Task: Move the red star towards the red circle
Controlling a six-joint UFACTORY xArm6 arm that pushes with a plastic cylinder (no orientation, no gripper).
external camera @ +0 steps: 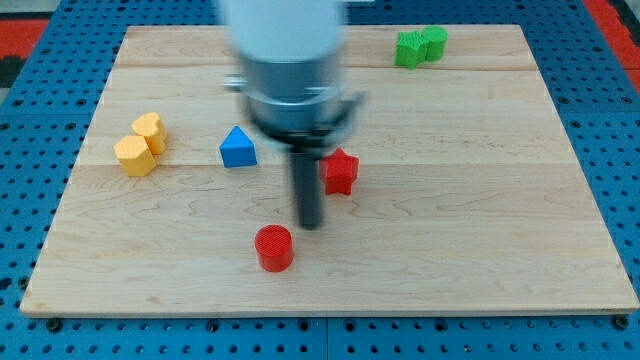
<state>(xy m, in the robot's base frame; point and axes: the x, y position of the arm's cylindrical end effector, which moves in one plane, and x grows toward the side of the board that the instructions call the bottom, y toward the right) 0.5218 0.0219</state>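
My tip (311, 224) is sitting between red star (341, 171) and red circle (273, 248), seemingly repositioning behind the star; no fingers exist on this rod.

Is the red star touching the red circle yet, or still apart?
Apart. The red star sits above-right of the red circle, bare wood between; my tip lies between them.

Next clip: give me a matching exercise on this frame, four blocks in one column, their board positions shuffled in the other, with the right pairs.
Blocks:
1. red star-shaped block
2. red cylinder block
3. blue triangular block
4. green blocks

Places:
A. view's top right
B. just right of my tip
C. below-left of my tip
D. left of the rod, mid-board

Pairs: 1-B, 2-C, 3-D, 4-A
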